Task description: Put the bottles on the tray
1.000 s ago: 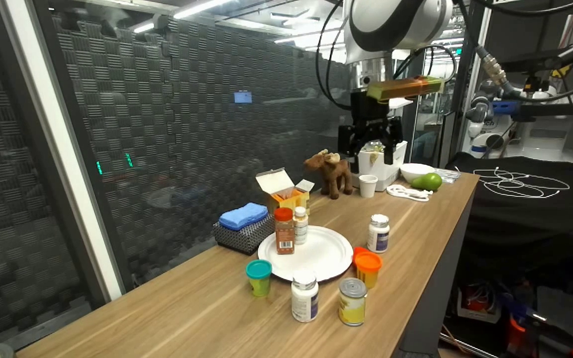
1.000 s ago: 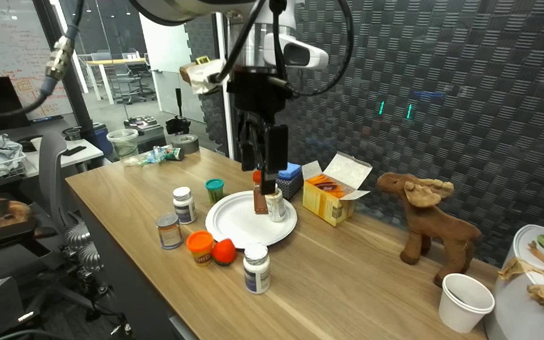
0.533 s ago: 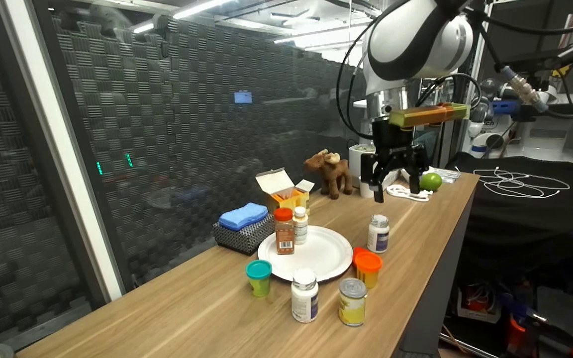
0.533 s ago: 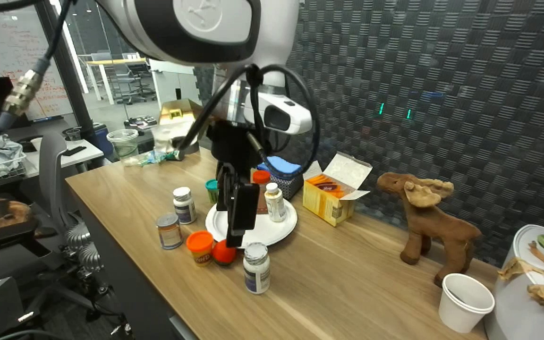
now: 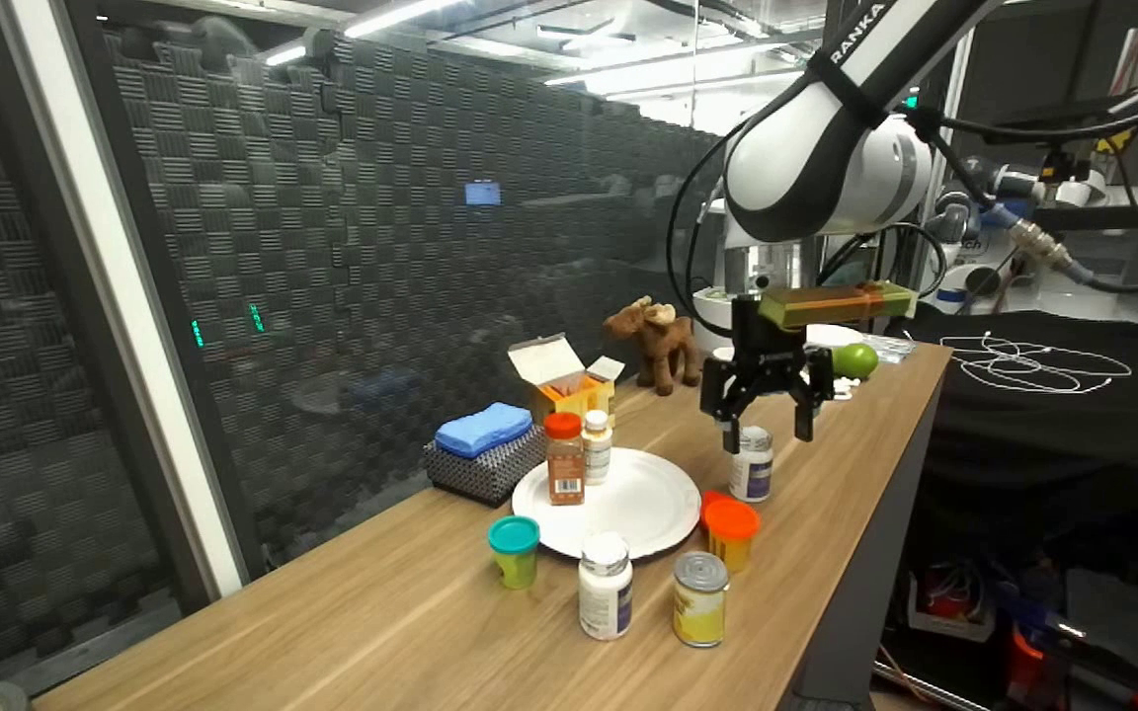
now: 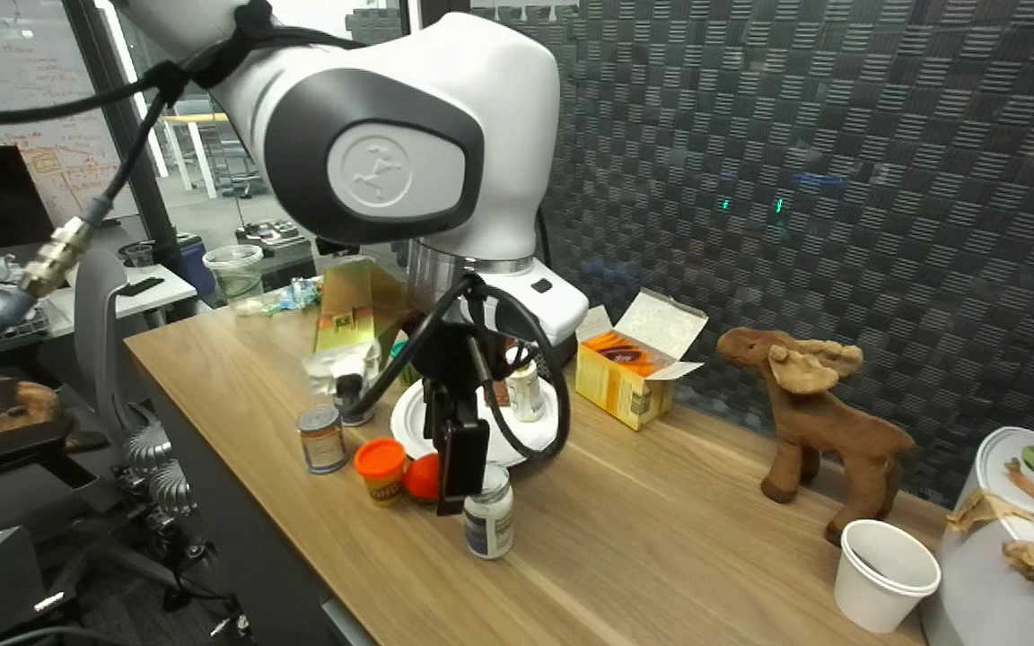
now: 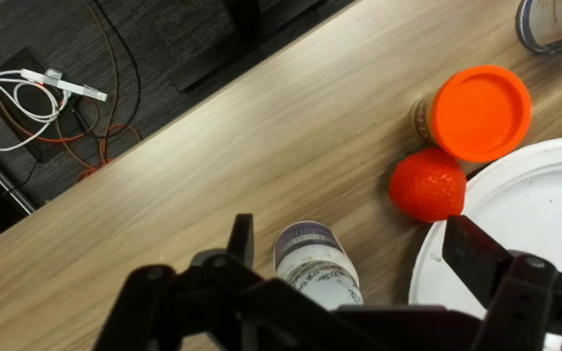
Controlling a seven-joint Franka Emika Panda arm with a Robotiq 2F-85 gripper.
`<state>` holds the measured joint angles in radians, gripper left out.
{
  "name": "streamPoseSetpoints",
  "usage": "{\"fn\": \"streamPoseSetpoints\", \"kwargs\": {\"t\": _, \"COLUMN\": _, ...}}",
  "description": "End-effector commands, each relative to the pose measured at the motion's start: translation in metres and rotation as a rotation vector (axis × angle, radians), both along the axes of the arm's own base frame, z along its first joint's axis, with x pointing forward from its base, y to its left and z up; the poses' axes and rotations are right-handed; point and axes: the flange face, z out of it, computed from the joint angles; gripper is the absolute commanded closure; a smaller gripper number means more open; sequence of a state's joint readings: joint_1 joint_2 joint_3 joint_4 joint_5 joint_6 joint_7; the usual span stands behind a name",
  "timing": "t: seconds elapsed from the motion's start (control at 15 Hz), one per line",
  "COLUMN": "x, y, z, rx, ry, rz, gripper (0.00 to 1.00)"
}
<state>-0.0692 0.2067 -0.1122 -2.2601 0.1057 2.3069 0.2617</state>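
Note:
The tray, a round white plate (image 5: 648, 509), holds a red-capped jar (image 5: 566, 464) and a small white-capped bottle (image 5: 598, 452), both upright. A white bottle with a purple label (image 5: 752, 474) stands on the table beside the plate; it also shows in the wrist view (image 7: 310, 248). My gripper (image 5: 767, 439) is open and empty just above this bottle, which appears between the spread fingers (image 7: 351, 239) in the wrist view, nearer one finger. A teal-capped jar (image 5: 515, 553), another white bottle (image 5: 606, 592) and an orange-capped jar (image 5: 732, 533) stand around the plate.
A can (image 5: 700, 599) stands near the orange-capped jar. A red fruit-like object (image 7: 427, 185) touches the plate rim. An open yellow box (image 6: 625, 386), a blue cloth (image 5: 483, 430) on a dark box, a toy moose (image 6: 822, 431) and paper cups (image 6: 885, 574) stand along the wall side.
The arm has come down and shifted toward the purple-labelled bottle beside the plate. The gripper stays open. The bottles and the plate have not moved.

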Motion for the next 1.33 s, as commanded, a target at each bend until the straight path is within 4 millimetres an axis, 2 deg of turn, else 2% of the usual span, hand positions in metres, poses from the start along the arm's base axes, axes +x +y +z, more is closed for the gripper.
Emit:
{"fn": "streamPoseSetpoints", "kwargs": {"t": 0.0, "x": 0.01, "y": -0.005, "z": -0.009, "rx": -0.023, "ry": -0.085, "rz": -0.001, "gripper": 0.0}}
{"fn": "streamPoseSetpoints", "kwargs": {"t": 0.27, "x": 0.019, "y": -0.008, "z": -0.015, "rx": -0.069, "ry": -0.159, "rz": 0.005, "gripper": 0.0}}
{"fn": "streamPoseSetpoints", "kwargs": {"t": 0.33, "x": 0.019, "y": -0.009, "z": -0.015, "rx": -0.075, "ry": -0.171, "rz": 0.007, "gripper": 0.11}}
{"fn": "streamPoseSetpoints", "kwargs": {"t": 0.4, "x": 0.019, "y": -0.008, "z": -0.014, "rx": -0.081, "ry": -0.179, "rz": 0.01, "gripper": 0.26}}
{"fn": "streamPoseSetpoints", "kwargs": {"t": 0.8, "x": 0.012, "y": -0.012, "z": 0.003, "rx": -0.134, "ry": -0.215, "rz": 0.043, "gripper": 0.74}}
{"fn": "streamPoseSetpoints", "kwargs": {"t": 1.07, "x": 0.018, "y": -0.008, "z": 0.028, "rx": -0.189, "ry": -0.232, "rz": 0.07, "gripper": 0.8}}
{"fn": "streamPoseSetpoints", "kwargs": {"t": 1.27, "x": 0.027, "y": 0.019, "z": 0.048, "rx": -0.143, "ry": -0.215, "rz": 0.117, "gripper": 0.79}}
